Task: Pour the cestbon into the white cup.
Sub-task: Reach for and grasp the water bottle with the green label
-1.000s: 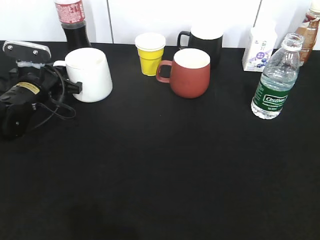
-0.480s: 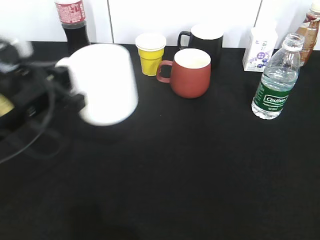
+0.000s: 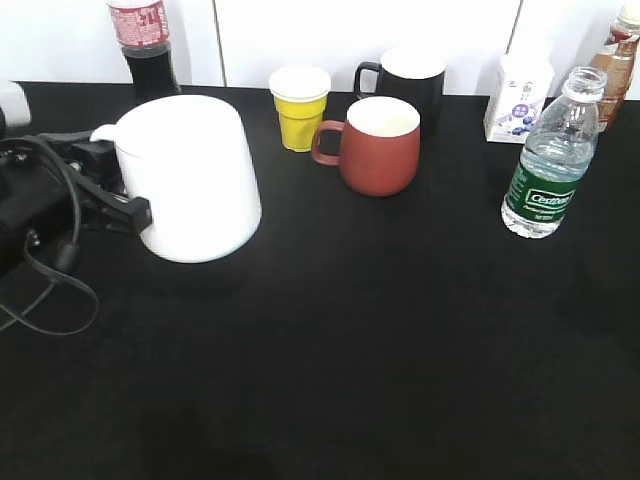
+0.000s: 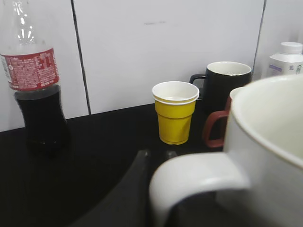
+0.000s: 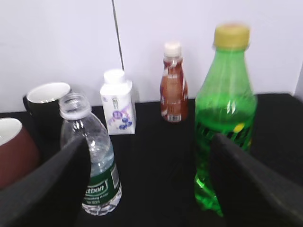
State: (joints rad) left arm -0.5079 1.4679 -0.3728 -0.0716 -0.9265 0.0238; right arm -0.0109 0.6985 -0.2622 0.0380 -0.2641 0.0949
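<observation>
The white cup [image 3: 190, 180] is large and plain and stands out at the left of the black table; its rim and handle take up the lower right of the left wrist view [image 4: 265, 142]. My left gripper [image 3: 122, 200] is shut on the cup's loop handle [image 4: 189, 177]. The cestbon [image 3: 545, 170], a clear ribbed bottle with a green label and no cap, stands upright at the right. My right gripper [image 5: 149, 142] is open and empty, with the cestbon [image 5: 94, 165] just inside its left finger. The right gripper is out of the exterior view.
A red-brown mug [image 3: 378, 145], a yellow cup [image 3: 300, 105] and a black mug [image 3: 410, 80] stand at the back middle. A cola bottle [image 3: 145, 50] is back left. A white carton [image 3: 518, 95], a brown drink bottle [image 5: 173, 97] and a green soda bottle [image 5: 226, 113] are near the cestbon.
My left gripper has carried the white cup by its handle up and back toward me, so it looks larger. The cestbon and the other cups have not moved.
</observation>
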